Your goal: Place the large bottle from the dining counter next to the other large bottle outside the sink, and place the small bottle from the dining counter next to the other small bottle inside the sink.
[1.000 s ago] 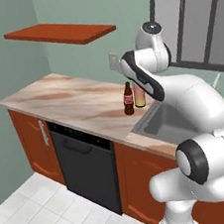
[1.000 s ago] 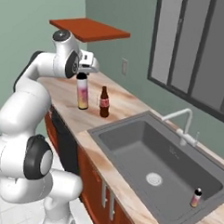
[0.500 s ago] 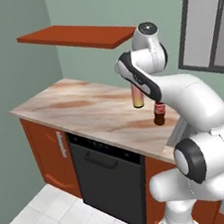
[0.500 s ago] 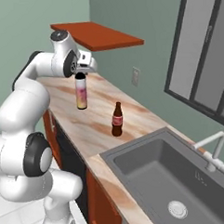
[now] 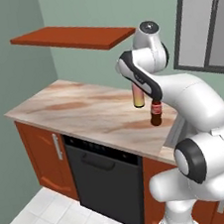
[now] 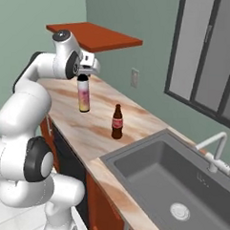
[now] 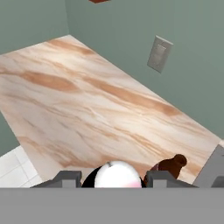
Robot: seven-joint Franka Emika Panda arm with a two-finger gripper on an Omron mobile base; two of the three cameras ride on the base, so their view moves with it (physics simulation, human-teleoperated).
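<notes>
My gripper (image 6: 83,76) is shut on the cap end of the large bottle (image 6: 83,96), which hangs upright, pink above and yellow-orange below, a little over the marbled worktop (image 6: 92,130). From the left base view the large bottle (image 5: 138,98) shows below my wrist. The other large bottle (image 6: 117,122), dark brown with a red label, stands on the worktop to the right, apart from the held one, near the sink (image 6: 148,154). In the hand view the pale cap (image 7: 117,175) sits between my fingertips (image 7: 68,178), with the other large bottle (image 7: 173,165) beside it. The small bottle and the dining counter are out of view.
A red-brown shelf (image 6: 97,35) hangs on the wall just above my hand. The curved tap (image 6: 215,148) rises behind the sink. A wall outlet (image 7: 158,54) sits above the worktop. A black dishwasher (image 5: 105,180) and wooden cabinet doors (image 5: 39,153) lie under the worktop.
Both base views have shifted with the base, so the sink and brown bottle sit further right in frame. The large bottle stays in my grip above the worktop.
</notes>
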